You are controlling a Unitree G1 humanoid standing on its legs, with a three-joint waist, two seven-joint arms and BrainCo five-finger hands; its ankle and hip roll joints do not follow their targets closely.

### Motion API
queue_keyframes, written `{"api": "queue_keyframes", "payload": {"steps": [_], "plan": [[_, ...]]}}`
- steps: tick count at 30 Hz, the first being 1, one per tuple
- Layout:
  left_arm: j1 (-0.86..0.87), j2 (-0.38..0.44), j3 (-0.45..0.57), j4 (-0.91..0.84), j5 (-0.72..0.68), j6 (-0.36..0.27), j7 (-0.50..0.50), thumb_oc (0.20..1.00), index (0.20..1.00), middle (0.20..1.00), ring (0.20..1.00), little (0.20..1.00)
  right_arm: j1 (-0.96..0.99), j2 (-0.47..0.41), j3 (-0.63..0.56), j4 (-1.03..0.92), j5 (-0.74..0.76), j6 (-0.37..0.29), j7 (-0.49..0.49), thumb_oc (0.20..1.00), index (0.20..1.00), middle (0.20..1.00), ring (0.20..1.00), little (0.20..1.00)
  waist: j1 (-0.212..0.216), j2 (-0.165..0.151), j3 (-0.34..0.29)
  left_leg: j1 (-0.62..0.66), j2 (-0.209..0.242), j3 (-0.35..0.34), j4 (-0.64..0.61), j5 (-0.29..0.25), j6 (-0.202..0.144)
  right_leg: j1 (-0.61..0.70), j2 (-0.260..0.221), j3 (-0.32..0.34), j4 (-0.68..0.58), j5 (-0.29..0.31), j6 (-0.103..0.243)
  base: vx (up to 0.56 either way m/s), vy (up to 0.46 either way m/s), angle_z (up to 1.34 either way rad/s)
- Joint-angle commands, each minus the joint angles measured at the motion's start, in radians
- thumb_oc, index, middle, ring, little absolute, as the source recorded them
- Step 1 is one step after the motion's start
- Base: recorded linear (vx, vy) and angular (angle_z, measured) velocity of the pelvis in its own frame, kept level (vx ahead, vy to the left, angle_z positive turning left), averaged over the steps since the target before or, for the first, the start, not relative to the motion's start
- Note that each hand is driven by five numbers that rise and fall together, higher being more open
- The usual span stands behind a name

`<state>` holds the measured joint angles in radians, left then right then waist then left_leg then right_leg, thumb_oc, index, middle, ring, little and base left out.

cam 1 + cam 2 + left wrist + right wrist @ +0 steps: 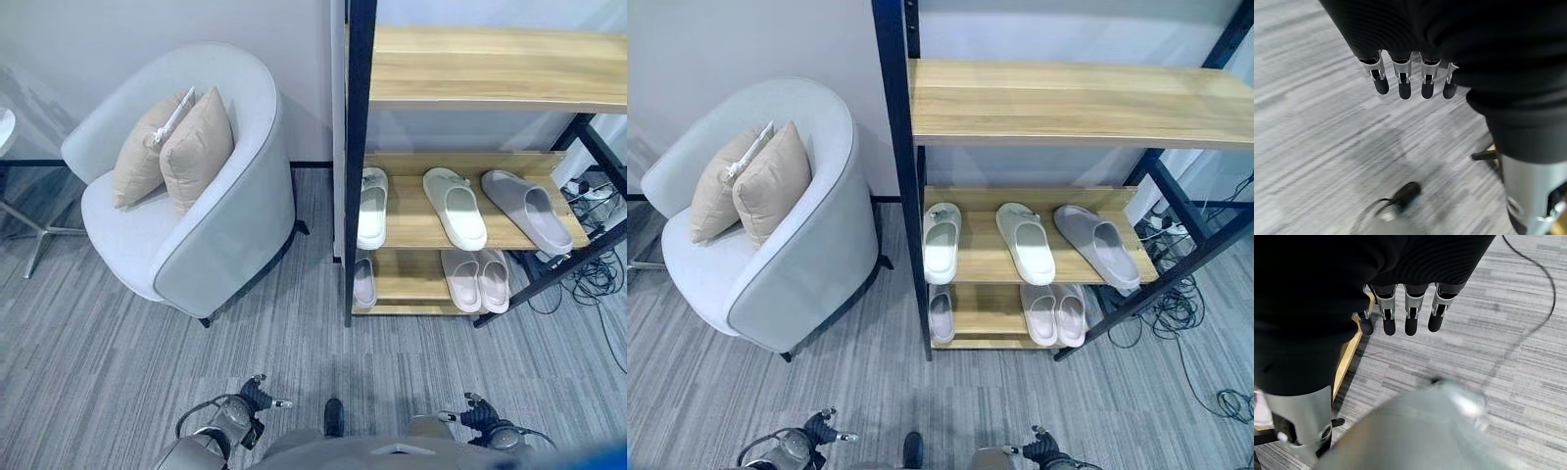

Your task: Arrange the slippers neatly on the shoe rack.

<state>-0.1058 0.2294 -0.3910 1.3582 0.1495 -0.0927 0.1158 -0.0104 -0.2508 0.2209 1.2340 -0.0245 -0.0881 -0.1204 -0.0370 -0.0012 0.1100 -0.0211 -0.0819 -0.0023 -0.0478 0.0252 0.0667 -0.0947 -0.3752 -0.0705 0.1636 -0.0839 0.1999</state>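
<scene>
On the shoe rack [460, 240], slippers [454, 208] lengthwise front-to-back; left hand [1405, 78] and right hand [1405, 313] relaxed, empty.

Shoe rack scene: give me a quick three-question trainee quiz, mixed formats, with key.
1. True or false: the grey slipper on the middle shelf lies parallel to the white slipper.
2. Multiple choice: what sits on the armchair? A) slippers B) two beige cushions C) a box
3. Fill in: the pink pair rests on the ____ shelf.

Key: 1 false, it is angled, as is the pale green slipper. 2 B. 3 bottom.

Both the left hand and the right hand hang with straight fingers, holding nothing.
</scene>
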Motion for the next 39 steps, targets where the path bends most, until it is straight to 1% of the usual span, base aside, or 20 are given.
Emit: {"api": "queue_keyframes", "payload": {"steps": [1,2,3,6,7,10,11,16,19,21,22,24,27,30,32,36,39], "plan": [[0.003,-0.016,0.022,0.003,0.04,-0.017,0.017,1.0,1.0,1.0,1.0,1.0,0.019,-0.061,-0.028,-0.014,-0.013,0.002,-0.02,1.0,1.0,1.0,1.0,1.0,-0.001,-0.005,-0.007,-0.002,0.075,-0.018,0.127,-0.144,-0.048,0.051,0.123,-0.015,-0.075,0.159,-0.04,0.09,-0.301,0.11],[0.006,-0.014,0.032,0.012,0.038,-0.015,0.016,1.0,1.0,1.0,1.0,1.0,0.027,-0.064,-0.028,-0.008,-0.015,0.002,-0.017,1.0,1.0,1.0,1.0,1.0,-0.004,-0.014,-0.015,0.003,0.082,-0.021,0.122,-0.136,-0.06,0.064,0.143,-0.003,-0.096,0.148,-0.031,0.13,-0.388,0.32],[0.011,-0.02,0.04,0.018,0.03,-0.016,0.014,1.0,1.0,1.0,1.0,1.0,0.031,-0.067,-0.023,-0.001,-0.011,0.005,-0.012,1.0,1.0,1.0,1.0,1.0,-0.003,-0.017,-0.026,0.01,0.095,-0.025,0.111,-0.128,-0.073,0.081,0.161,-0.003,-0.126,0.134,-0.036,0.12,-0.384,0.47],[0.01,-0.025,0.053,0.019,0.005,-0.017,0.016,1.0,1.0,1.0,1.0,1.0,0.026,-0.075,-0.013,-0.005,-0.007,-0.001,-0.012,1.0,1.0,1.0,1.0,1.0,0.0,-0.019,-0.036,0.023,0.118,-0.04,0.084,-0.107,-0.091,0.112,0.185,-0.025,-0.167,0.119,-0.048,0.06,-0.251,0.14],[0.007,-0.034,0.047,0.016,0.002,-0.019,0.017,1.0,1.0,1.0,1.0,1.0,0.017,-0.081,-0.003,-0.027,0.001,-0.012,-0.011,1.0,1.0,1.0,1.0,1.0,0.004,-0.019,-0.041,0.034,0.134,-0.052,0.058,-0.089,-0.1,0.13,0.201,-0.035,-0.182,0.108,-0.056,0.04,-0.195,-0.08],[0.003,-0.055,0.024,0.004,0.006,-0.022,0.019,1.0,1.0,1.0,1.0,1.0,0.001,-0.084,0.022,-0.095,0.003,-0.035,-0.016,1.0,1.0,1.0,1.0,1.0,0.009,-0.014,-0.05,0.058,0.155,-0.07,0.005,-0.057,-0.113,0.16,0.224,-0.056,-0.204,0.089,-0.066,0.01,-0.131,0.25],[0.003,-0.063,0.015,0.003,0.011,-0.022,0.023,1.0,1.0,1.0,1.0,1.0,-0.011,-0.085,0.048,-0.158,-0.012,-0.052,-0.022,1.0,1.0,1.0,1.0,1.0,0.015,-0.013,-0.054,0.067,0.161,-0.082,-0.027,-0.038,-0.118,0.174,0.232,-0.07,-0.219,0.086,-0.068,-0.02,-0.028,0.43],[0.01,-0.068,0.023,0.015,0.02,-0.017,0.03,1.0,1.0,1.0,1.0,1.0,-0.02,-0.087,0.058,-0.281,-0.007,-0.082,-0.03,1.0,1.0,1.0,1.0,1.0,0.023,-0.016,-0.063,0.067,0.162,-0.086,-0.04,-0.036,-0.123,0.188,0.236,-0.085,-0.251,0.093,-0.065,-0.02,0.028,0.2],[0.023,-0.065,0.047,0.035,0.012,-0.013,0.029,1.0,1.0,1.0,1.0,1.0,-0.011,-0.074,0.012,-0.32,0.073,-0.099,-0.031,1.0,1.0,1.0,1.0,1.0,0.024,-0.015,-0.072,0.065,0.16,-0.079,-0.04,-0.042,-0.123,0.182,0.232,-0.08,-0.251,0.094,-0.059,-0.01,0.074,0.01],[0.036,-0.06,0.048,0.037,0.03,-0.014,0.033,1.0,1.0,1.0,1.0,1.0,-0.019,-0.103,-0.008,-0.467,0.065,-0.124,-0.053,1.0,1.0,1.0,1.0,1.0,0.023,-0.018,-0.074,0.054,0.151,-0.075,-0.04,-0.045,-0.123,0.176,0.223,-0.084,-0.251,0.099,-0.052,-0.02,0.09,-0.01],[0.036,-0.06,0.048,0.037,0.03,-0.014,0.033,1.0,1.0,1.0,1.0,1.0,-0.018,-0.103,-0.009,-0.468,0.065,-0.124,-0.053,1.0,1.0,1.0,1.0,1.0,0.023,-0.018,-0.074,0.054,0.151,-0.075,-0.04,-0.045,-0.123,0.176,0.223,-0.084,-0.251,0.099,-0.052,-0.03,0.07,-0.13],[0.028,-0.064,0.041,0.023,0.04,-0.02,0.031,1.0,1.0,1.0,1.0,1.0,-0.005,-0.127,-0.043,-0.579,0.044,-0.136,-0.081,1.0,1.0,1.0,1.0,1.0,0.019,-0.016,-0.073,0.037,0.142,-0.08,-0.04,-0.043,-0.131,0.174,0.214,-0.104,-0.251,0.099,-0.047,-0.03,0.076,-0.06],[0.019,-0.074,0.029,0.016,0.051,-0.024,0.028,1.0,1.0,1.0,1.0,1.0,-0.002,-0.144,-0.089,-0.679,0.043,-0.149,-0.11,1.0,1.0,1.0,1.0,1.0,0.017,-0.015,-0.073,0.027,0.138,-0.087,-0.04,-0.041,-0.132,0.173,0.207,-0.124,-0.251,0.099,-0.043,-0.01,0.05,0.21],[0.014,-0.086,0.013,0.002,0.066,-0.028,0.025,1.0,1.0,1.0,1.0,1.0,-0.02,-0.169,-0.112,-0.841,0.008,-0.167,-0.134,1.0,1.0,1.0,1.0,1.0,0.023,-0.018,-0.069,0.021,0.133,-0.087,-0.04,-0.045,-0.129,0.165,0.203,-0.121,-0.251,0.103,-0.04,-0.01,0.042,0.12],[0.015,-0.093,0.01,0.005,0.081,-0.031,0.018,1.0,1.0,1.0,1.0,1.0,-0.009,-0.18,-0.118,-0.94,-0.03,-0.176,-0.132,1.0,1.0,1.0,1.0,1.0,0.023,-0.02,-0.068,0.021,0.132,-0.08,-0.04,-0.049,-0.125,0.161,0.201,-0.114,-0.251,0.103,-0.039,0.0,0.034,-0.02],[0.02,-0.097,0.009,0.005,0.094,-0.034,0.01,1.0,1.0,1.0,1.0,1.0,-0.013,-0.179,-0.117,-0.994,-0.065,-0.176,-0.142,1.0,1.0,1.0,1.0,1.0,0.025,-0.023,-0.069,0.022,0.129,-0.075,-0.04,-0.05,-0.121,0.161,0.199,-0.106,-0.251,0.104,-0.038,0.02,0.033,-0.03],[0.015,-0.095,0.003,-0.001,0.09,-0.035,0.011,1.0,1.0,1.0,1.0,1.0,-0.063,-0.184,-0.1,-0.96,-0.093,-0.159,-0.164,1.0,1.0,1.0,1.0,1.0,0.033,-0.027,-0.067,0.016,0.127,-0.072,-0.04,-0.051,-0.119,0.153,0.198,-0.103,-0.251,0.105,-0.037,0.01,0.032,-0.08]]}}
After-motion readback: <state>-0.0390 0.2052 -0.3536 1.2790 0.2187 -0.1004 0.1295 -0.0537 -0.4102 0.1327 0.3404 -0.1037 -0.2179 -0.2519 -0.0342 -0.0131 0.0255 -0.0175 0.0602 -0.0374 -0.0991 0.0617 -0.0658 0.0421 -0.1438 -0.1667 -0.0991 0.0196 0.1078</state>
